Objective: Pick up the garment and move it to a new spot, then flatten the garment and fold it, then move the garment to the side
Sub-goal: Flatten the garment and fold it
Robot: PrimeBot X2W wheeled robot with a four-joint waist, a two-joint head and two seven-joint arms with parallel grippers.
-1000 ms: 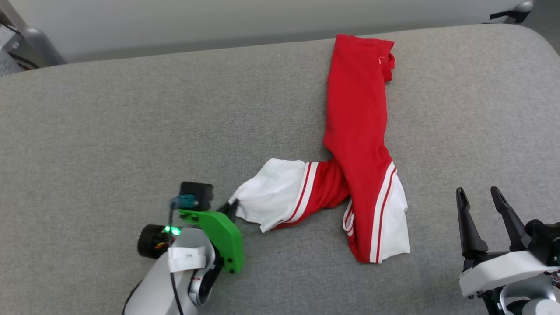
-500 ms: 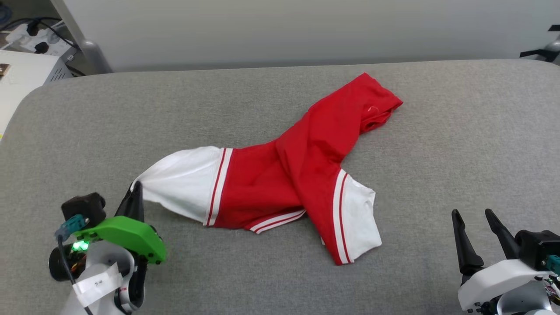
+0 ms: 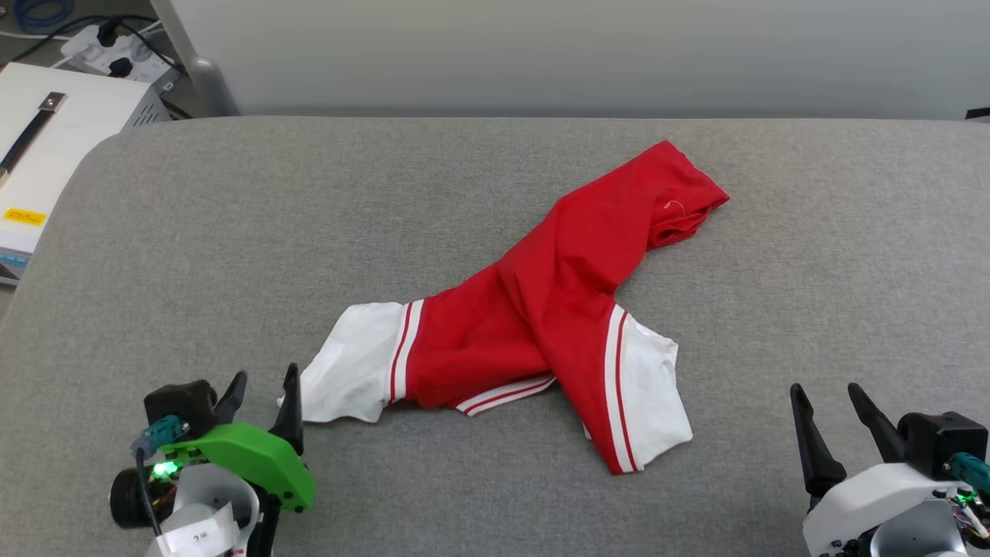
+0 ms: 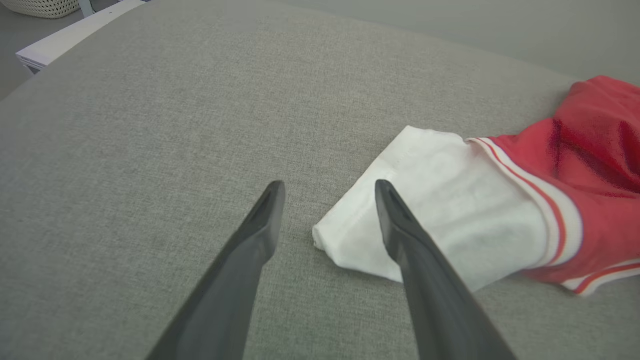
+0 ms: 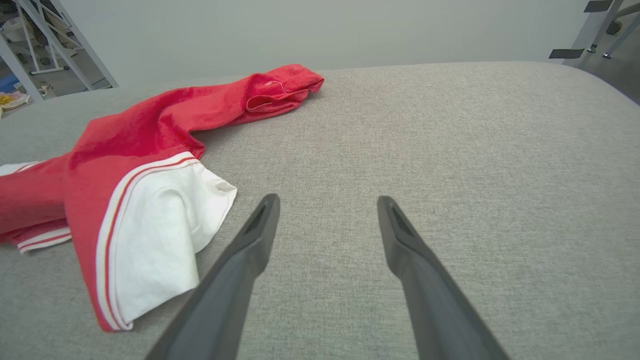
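The garment (image 3: pixel 541 309) lies bunched and twisted on the grey padded table (image 3: pixel 193 247), its red body stretching to the far right and a white sleeve at each near end. My left gripper (image 3: pixel 265 385) stands open at the near left, its right finger just beside the left sleeve's tip (image 4: pixel 345 235), nothing held between the fingers. In the left wrist view the left gripper (image 4: pixel 327 192) is open with the white sleeve's tip showing between its fingers. My right gripper (image 3: pixel 826 396) is open at the near right, apart from the garment (image 5: pixel 150 145); its fingers (image 5: pixel 260 225) frame bare table.
A white box (image 3: pixel 46 147) with a black handle stands off the table's far left corner, with cables and a power strip (image 3: pixel 100 42) behind it. A pale wall runs along the table's far edge. Bare grey surface lies left and right of the garment.
My left gripper has let go of the white sleeve and now stands open; the sleeve has dropped onto the table. The head camera has shifted. The right gripper stays open.
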